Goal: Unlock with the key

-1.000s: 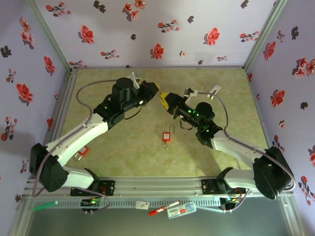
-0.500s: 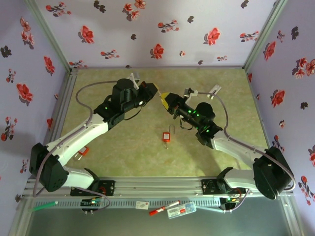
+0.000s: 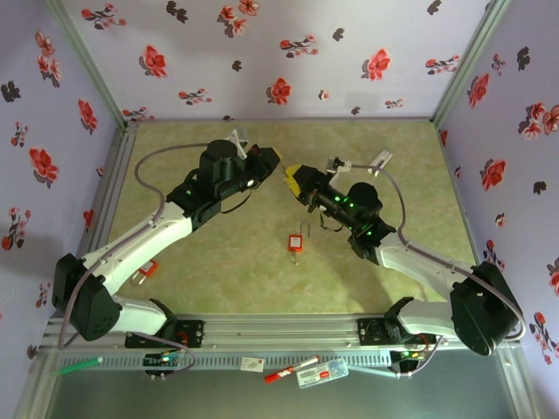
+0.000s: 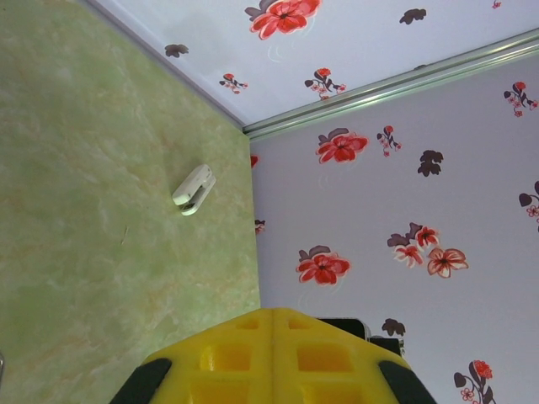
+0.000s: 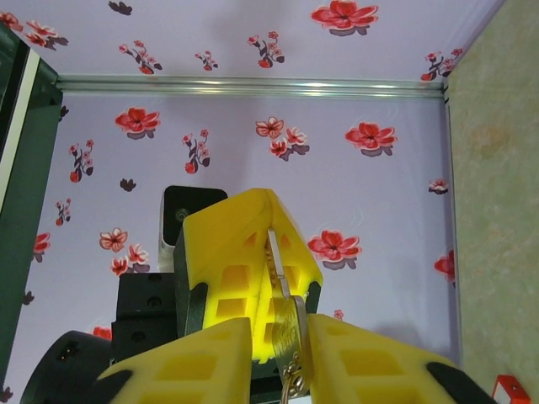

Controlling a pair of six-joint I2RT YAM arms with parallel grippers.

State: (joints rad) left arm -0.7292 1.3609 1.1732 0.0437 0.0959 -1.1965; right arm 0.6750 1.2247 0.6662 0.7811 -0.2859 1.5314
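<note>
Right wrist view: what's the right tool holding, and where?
Nothing yet: its fingers are still apart around the key's wider near end; the thin tip reaches the shut left tool.

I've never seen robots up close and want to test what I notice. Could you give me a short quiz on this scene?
1. How many red padlocks lie on the table?
2. True or false: the left fingers stand wide open.
3. What is between the right fingers? A a red padlock; B a small metal key; C nothing at all.

Key
1. Two: one mid-table, another beside the left arm.
2. False: they are shut.
3. B.
</note>
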